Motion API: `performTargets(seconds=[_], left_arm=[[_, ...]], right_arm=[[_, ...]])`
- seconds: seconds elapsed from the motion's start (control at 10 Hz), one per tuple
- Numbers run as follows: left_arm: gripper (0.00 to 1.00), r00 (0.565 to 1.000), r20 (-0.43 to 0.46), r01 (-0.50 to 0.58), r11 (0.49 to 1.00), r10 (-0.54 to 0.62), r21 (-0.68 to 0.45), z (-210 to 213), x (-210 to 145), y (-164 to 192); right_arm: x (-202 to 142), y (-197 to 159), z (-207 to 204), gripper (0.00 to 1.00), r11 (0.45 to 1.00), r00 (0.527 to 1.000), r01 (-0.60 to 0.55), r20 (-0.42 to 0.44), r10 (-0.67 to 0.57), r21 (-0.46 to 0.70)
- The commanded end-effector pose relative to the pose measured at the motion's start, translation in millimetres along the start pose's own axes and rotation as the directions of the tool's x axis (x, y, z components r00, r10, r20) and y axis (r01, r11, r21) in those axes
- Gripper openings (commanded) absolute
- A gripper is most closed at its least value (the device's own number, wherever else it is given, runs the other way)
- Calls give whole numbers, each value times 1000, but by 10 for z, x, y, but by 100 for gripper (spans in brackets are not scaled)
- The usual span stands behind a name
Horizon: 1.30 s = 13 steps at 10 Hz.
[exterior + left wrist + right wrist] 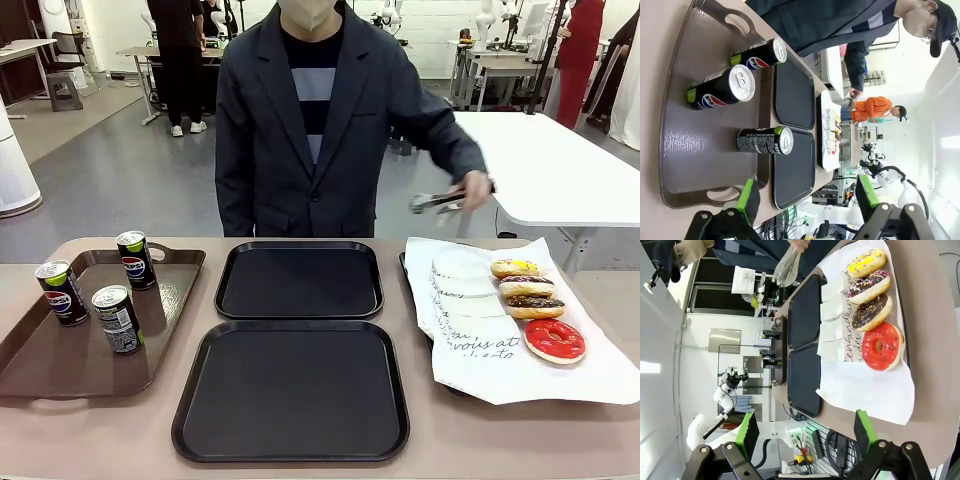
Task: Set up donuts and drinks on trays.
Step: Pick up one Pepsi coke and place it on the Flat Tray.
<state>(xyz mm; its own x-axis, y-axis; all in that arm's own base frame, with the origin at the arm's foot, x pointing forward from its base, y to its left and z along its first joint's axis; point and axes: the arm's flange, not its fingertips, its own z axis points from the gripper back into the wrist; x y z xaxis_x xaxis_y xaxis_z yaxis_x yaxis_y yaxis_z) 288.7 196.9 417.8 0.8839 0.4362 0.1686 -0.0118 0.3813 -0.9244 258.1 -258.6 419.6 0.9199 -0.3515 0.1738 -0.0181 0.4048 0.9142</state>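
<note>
Two black trays lie bare mid-table, one far (299, 280) and one near (292, 390). Three dark soda cans (62, 292) (136, 259) (117, 318) stand on the brown tray (60, 370) at the left. Several donuts sit in a row on white paper (480, 370) at the right: yellow-topped (515, 268), two chocolate (526, 287) (534, 306) and a red one (554, 340). My left gripper (806, 200) hangs open off the brown tray's near end, short of the cans (765, 140). My right gripper (805, 432) is open, off the paper's edge below the red donut (882, 346).
A person in a dark jacket stands at the far side, holding metal tongs (437, 203) above the table's far right corner. White paper sleeves (462, 275) lie on the printed sheet beside the donuts. A white table (560, 170) stands behind.
</note>
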Motion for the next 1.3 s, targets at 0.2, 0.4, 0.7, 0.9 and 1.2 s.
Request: performTargets(seconds=[0.2, 0.4, 0.7, 0.9, 1.2], left_arm=[[100, 1000, 5, 6, 1000, -6, -18, 5, 7, 1], [100, 1000, 5, 6, 1000, -6, -18, 5, 7, 1], [100, 1000, 5, 6, 1000, -6, -18, 5, 7, 1], [100, 1000, 5, 6, 1000, -6, -18, 5, 7, 1], [100, 1000, 5, 6, 1000, -6, -18, 5, 7, 1]], right_arm=[[-4, 15, 11, 100, 1000, 1000, -14, 6, 14, 15], [-4, 15, 11, 100, 1000, 1000, -14, 6, 14, 15], [-4, 15, 11, 100, 1000, 1000, -14, 6, 14, 15], [-4, 15, 11, 100, 1000, 1000, -14, 6, 14, 15], [-4, 15, 11, 100, 1000, 1000, -14, 6, 14, 15]])
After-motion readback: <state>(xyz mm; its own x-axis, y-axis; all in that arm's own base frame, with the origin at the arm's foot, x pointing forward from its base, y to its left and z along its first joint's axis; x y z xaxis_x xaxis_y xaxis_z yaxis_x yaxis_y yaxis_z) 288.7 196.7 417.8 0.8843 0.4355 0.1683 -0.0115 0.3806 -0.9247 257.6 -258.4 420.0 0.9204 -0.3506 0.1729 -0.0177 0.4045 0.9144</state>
